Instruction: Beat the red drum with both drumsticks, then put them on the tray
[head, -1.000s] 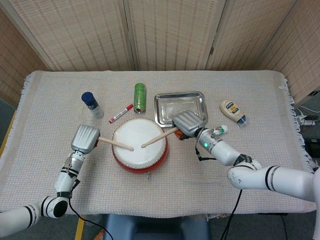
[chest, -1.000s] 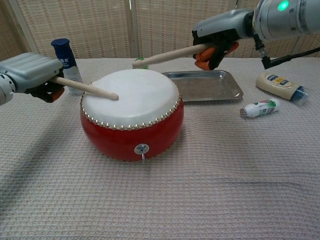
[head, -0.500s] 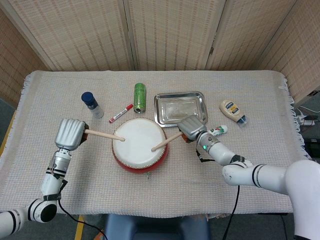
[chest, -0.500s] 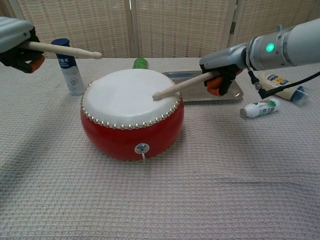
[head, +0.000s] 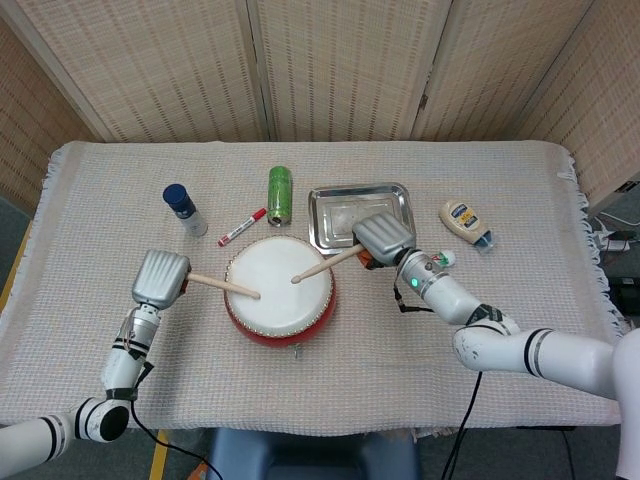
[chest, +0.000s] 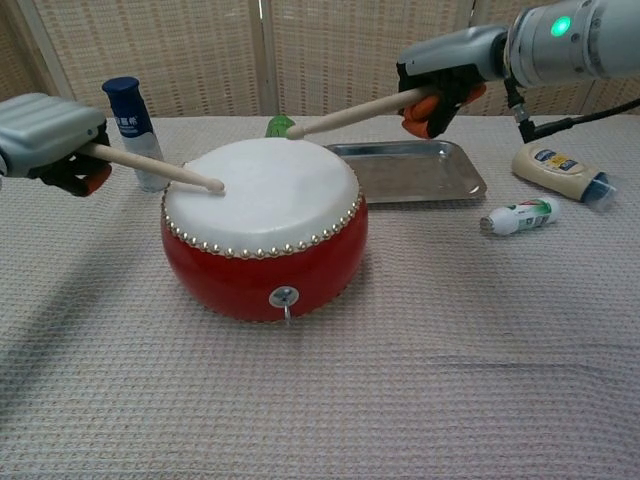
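— Since half a second ago the sticks have swapped: left one has dropped onto the skin, right one has lifted off it.

— Fingers?

— Left hand (chest: 48, 133) is clamped round the butt of its stick (chest: 165, 171); the right hand (chest: 447, 71) is clamped on its stick (chest: 345, 112) likewise. Seen from the chest, the left tip touches the skin at about 9 o'clock and the right tip hangs above the far rim, near 1 o'clock.

— And beyond them?

— Drum (head: 279, 292) sits mid-desk; the tray (head: 323, 231) lies just beyond it at 1 o'clock.

— How will the sticks handle?

— Light, stiff, smooth wood, I'd judge; round, so they may roll on the tray. Holding them at the butt end suits beating; lay them down low and lengthwise.
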